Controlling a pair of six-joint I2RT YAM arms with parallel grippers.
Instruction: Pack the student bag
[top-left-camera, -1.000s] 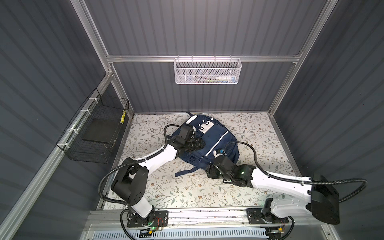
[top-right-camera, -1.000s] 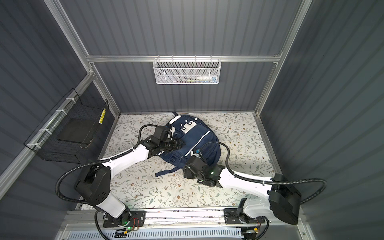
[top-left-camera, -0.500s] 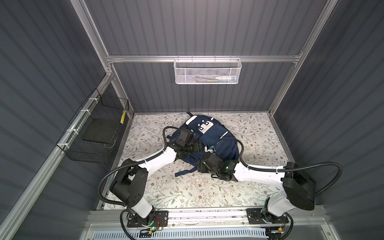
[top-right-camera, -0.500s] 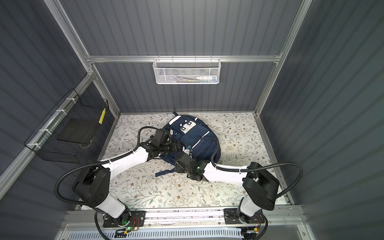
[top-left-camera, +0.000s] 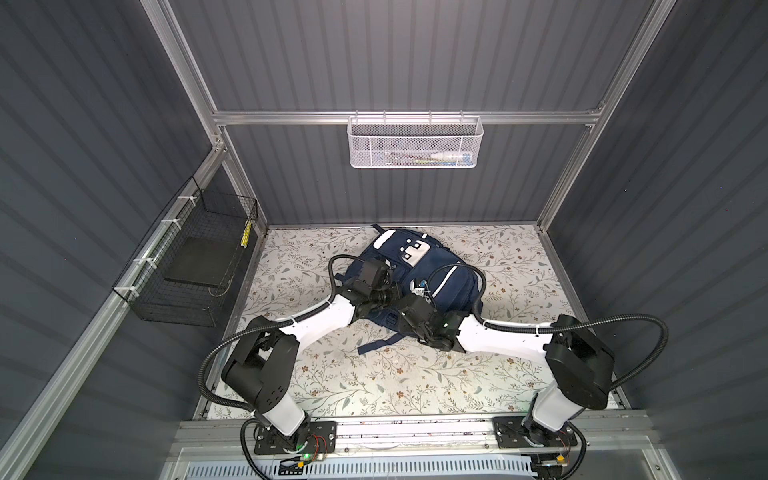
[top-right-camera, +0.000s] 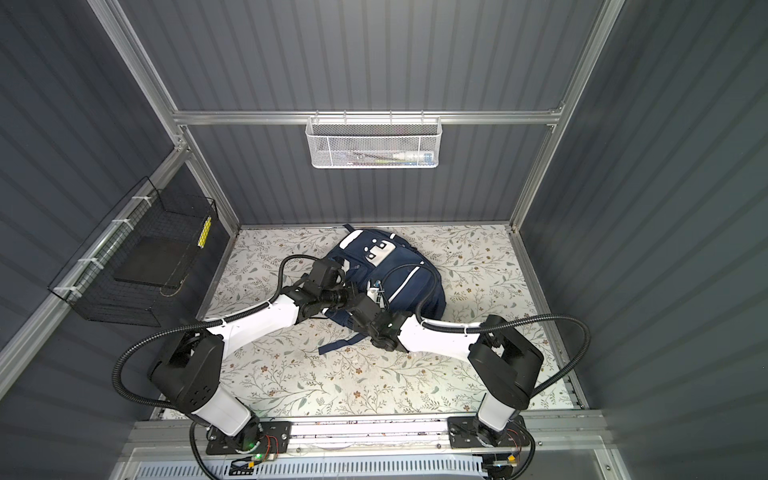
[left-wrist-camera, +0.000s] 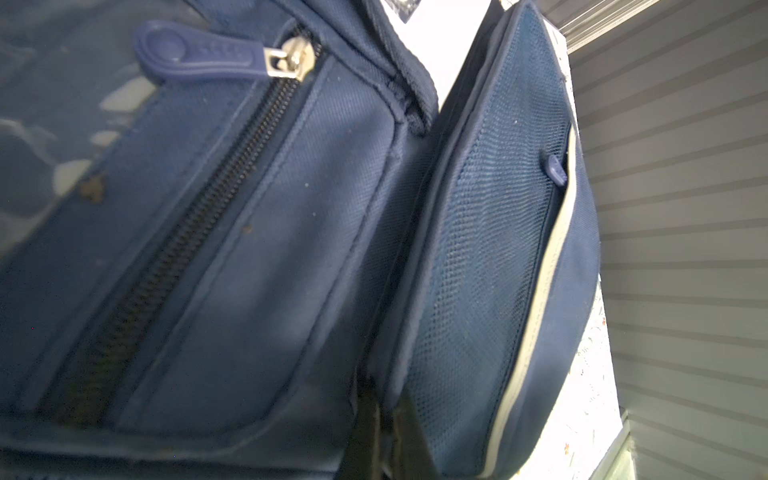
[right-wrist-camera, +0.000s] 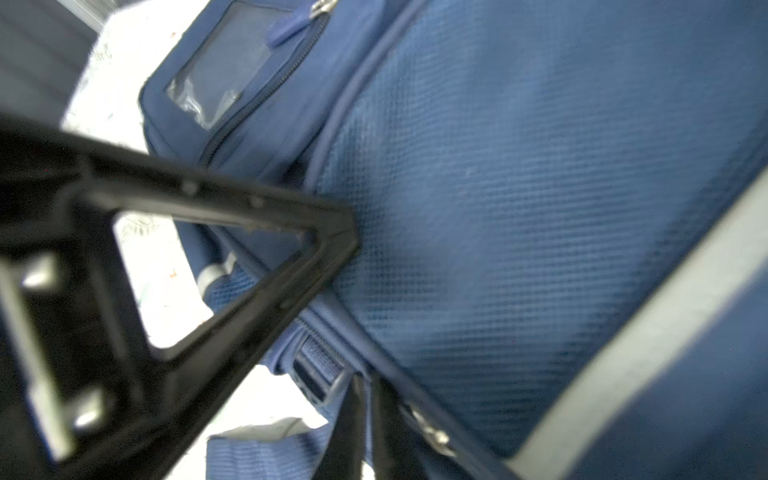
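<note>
Both the left pincer (left-wrist-camera: 384, 401) and the right pincer (right-wrist-camera: 365, 388) are clenched at the student bag (top-left-camera: 442, 286), which lies far-centre on the surface (top-left-camera: 374, 374); whether either pinches fabric I cannot tell. Packing looks barely started: the white basket (top-left-camera: 415, 143) on the far wall holds items

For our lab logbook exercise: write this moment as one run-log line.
backpack: lying on table | left gripper: shut, at backpack | right gripper: shut, at backpack
</note>
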